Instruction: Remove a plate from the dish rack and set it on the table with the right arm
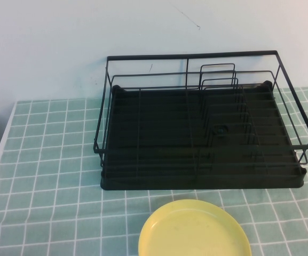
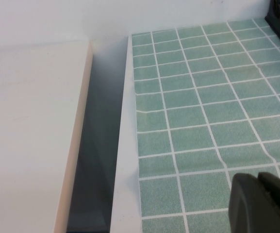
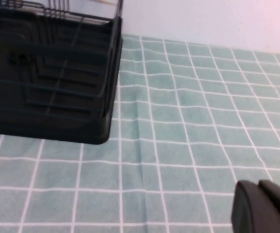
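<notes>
At the bottom centre of the high view, the yellow plate [image 1: 194,230] lies flat on the table [image 1: 47,176], just in front of the dish rack [image 1: 196,133] (which fills the middle). In the left wrist view, the left gripper [image 2: 263,204] shows at lower right over the cloth; whether its jaws are apart or together cannot be told. In the right wrist view, the right gripper [image 3: 263,206] sits at lower right, likewise unreadable, with the rack's corner at upper left.

Left hand [image 2: 263,201] and right hand [image 3: 265,208] each hang low above the cloth, holding nothing.
</notes>
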